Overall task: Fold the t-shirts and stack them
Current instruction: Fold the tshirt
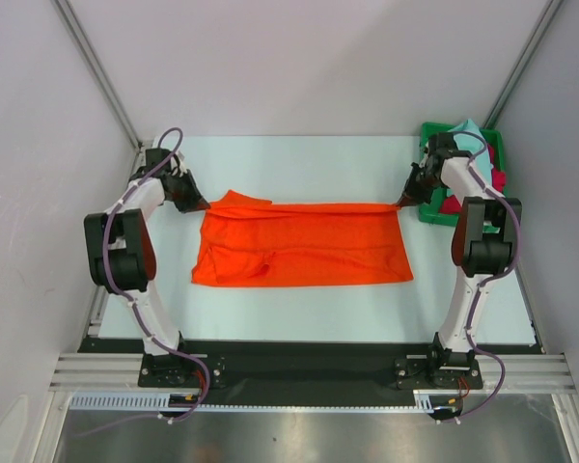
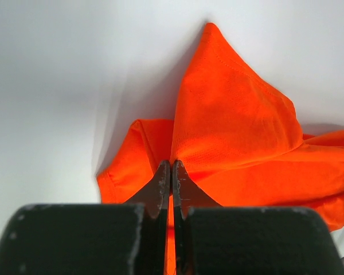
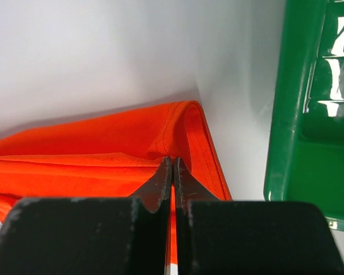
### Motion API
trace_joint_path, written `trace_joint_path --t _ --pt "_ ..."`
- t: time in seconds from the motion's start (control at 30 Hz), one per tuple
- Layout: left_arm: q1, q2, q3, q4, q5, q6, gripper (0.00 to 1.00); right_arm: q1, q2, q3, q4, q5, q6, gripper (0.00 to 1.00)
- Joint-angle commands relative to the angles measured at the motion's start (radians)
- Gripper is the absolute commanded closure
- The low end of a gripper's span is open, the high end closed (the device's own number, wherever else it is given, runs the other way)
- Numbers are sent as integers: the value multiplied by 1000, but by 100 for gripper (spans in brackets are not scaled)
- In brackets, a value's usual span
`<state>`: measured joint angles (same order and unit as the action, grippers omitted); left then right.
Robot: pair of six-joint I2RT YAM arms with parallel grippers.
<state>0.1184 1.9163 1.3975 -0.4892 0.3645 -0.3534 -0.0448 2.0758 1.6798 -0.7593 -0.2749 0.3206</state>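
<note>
The orange t-shirt [image 1: 304,246] lies spread across the middle of the table, its far edge stretched between both arms. My left gripper [image 1: 199,203] is shut on its far-left corner; orange cloth [image 2: 235,126] shows pinched between the fingers in the left wrist view [image 2: 171,166]. My right gripper [image 1: 403,201] is shut on the far-right corner, with the hemmed orange edge [image 3: 183,132] caught between its fingers [image 3: 172,161]. A light teal t-shirt [image 1: 471,129] and a crimson red t-shirt [image 1: 499,179] lie bunched in the green tray.
The green plastic tray [image 1: 430,214] stands at the far right, just beyond my right gripper; its wall [image 3: 289,114] is close on the right in the right wrist view. White enclosure walls stand on the left, right and back.
</note>
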Motion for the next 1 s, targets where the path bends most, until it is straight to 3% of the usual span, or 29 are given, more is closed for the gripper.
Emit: trace_joint_path --t 0.0,0.23,0.97 --pt "9 -109 -32 6 -50 34 100 -17 -65 -17 -5 31 -12 100" --pt "7 -201 -121 41 -82 27 100 -24 -66 -55 -8 39 -17 100" --pt "7 -240 -238 9 -147 36 100 -24 -134 -196 0 26 -23 100"
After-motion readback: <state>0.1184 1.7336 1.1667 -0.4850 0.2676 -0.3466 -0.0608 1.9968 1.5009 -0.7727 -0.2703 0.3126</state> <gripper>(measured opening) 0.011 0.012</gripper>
